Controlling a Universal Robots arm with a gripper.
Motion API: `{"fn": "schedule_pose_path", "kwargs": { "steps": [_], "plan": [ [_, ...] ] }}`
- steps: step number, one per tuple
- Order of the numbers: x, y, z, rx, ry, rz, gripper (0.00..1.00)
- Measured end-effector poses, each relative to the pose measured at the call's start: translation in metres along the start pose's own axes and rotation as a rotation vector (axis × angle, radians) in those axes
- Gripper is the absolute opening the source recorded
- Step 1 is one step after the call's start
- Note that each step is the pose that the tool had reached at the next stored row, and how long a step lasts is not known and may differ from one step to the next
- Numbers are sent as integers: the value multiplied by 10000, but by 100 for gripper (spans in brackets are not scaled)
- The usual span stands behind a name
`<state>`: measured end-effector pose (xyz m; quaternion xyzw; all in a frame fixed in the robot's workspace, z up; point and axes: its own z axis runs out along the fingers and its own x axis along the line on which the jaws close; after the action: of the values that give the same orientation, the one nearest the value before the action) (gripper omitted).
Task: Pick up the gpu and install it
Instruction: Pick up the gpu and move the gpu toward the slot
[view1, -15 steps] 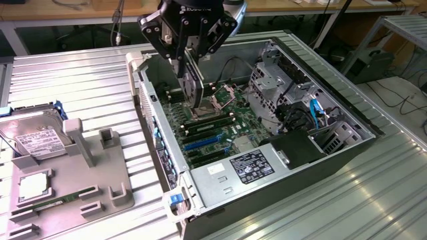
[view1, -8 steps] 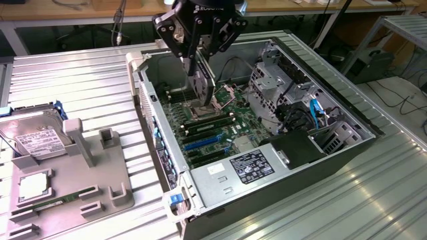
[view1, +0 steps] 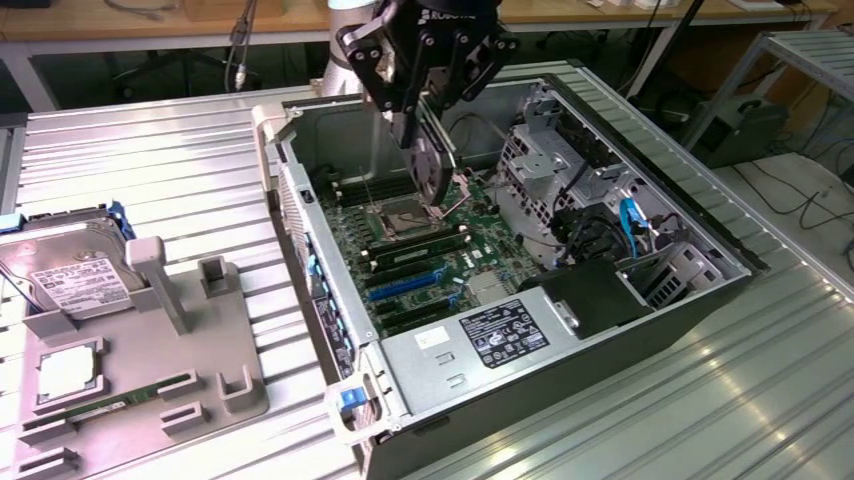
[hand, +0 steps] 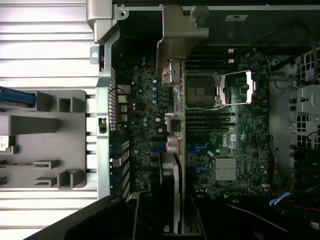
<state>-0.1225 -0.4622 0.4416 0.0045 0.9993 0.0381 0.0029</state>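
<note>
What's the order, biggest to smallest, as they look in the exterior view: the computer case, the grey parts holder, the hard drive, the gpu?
1. computer case
2. grey parts holder
3. hard drive
4. gpu, seen nearly edge-on, so it looks slimmer; its place against the hard drive is unsure.

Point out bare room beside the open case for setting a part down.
Free: the ribbed table at the exterior view's upper left, bordered by the grey holder and the case wall, and the strip at its lower right. Crowded: the holder, carrying the hard drive, and the case interior, where the gripper holds the gpu.
</note>
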Motion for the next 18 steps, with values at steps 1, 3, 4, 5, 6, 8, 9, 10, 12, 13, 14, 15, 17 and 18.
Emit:
{"fn": "schedule_pose_path", "kwargs": {
  "steps": [1,3,4,5,6,8,9,10,12,13,14,15,17,18],
  "plan": [
    [-36,0,1,-1,-1,0,28],
    [-78,0,1,0,0,-2,28],
    [-96,1,1,0,0,-1,28],
    [-113,1,1,0,0,-1,28],
    [-129,1,1,0,0,0,28],
    [-158,1,1,0,0,0,28],
    [-174,1,1,0,0,0,28],
    [-190,1,1,0,0,0,28],
    [-227,2,2,-1,-1,-1,28],
    [-249,2,2,0,-1,-1,28],
    [-267,2,2,-1,-1,-1,28],
    [-282,2,2,0,0,-1,28],
    [-315,2,3,0,-1,1,28],
    [-329,3,3,0,0,0,28]
  ]
}}
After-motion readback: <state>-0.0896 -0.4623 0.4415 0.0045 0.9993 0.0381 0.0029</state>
